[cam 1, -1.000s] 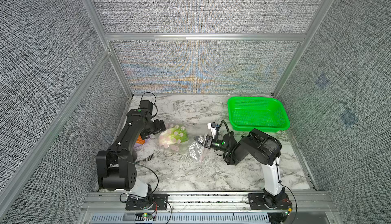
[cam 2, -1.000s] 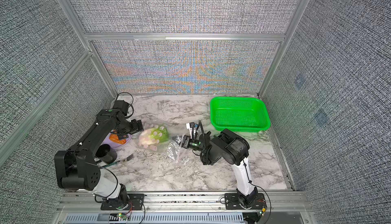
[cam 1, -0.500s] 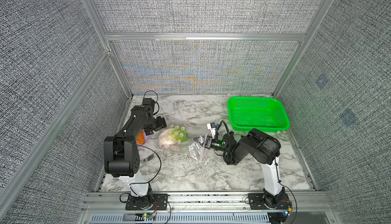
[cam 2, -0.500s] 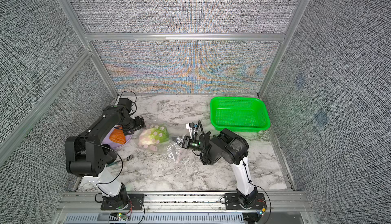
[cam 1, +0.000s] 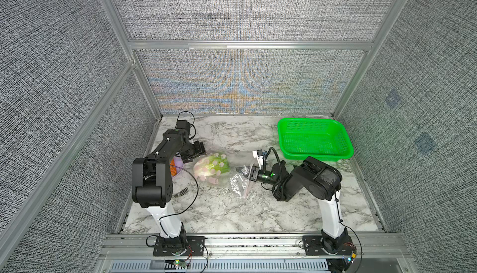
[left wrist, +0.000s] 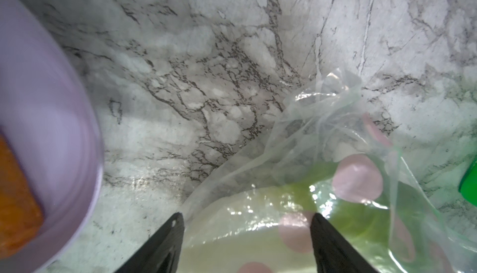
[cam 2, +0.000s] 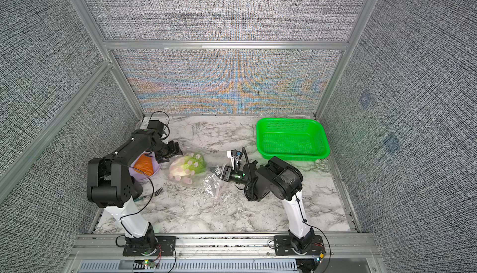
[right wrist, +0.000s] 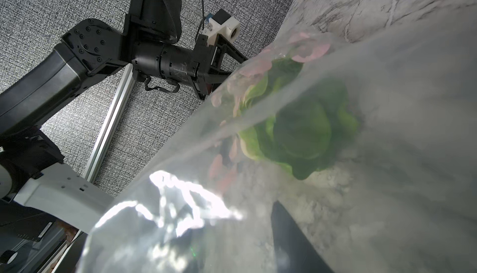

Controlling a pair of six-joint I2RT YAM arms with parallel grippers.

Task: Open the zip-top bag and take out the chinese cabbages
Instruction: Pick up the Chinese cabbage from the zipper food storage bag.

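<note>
Left pincer (cam 1: 201, 152), jaws apart, straddles far-left end of zip-top bag (cam 1: 236, 181). Right pincer (cam 1: 247, 172), part open, reaches past pink zip strip at bag's right edge, lifting it. Chinese cabbage (cam 1: 213, 166) lies inside bag, left of table centre. Removal not yet done; zip open or not, cannot tell. Bag: clear crinkly film, pink dots, glare. Cabbage: oval, white base, ruffled green leaves. Marble-look tabletop (cam 1: 232, 215).

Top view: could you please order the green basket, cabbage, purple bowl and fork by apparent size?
green basket
cabbage and purple bowl: too alike to rank, the bowl partly behind the left arm
fork smallest
</note>
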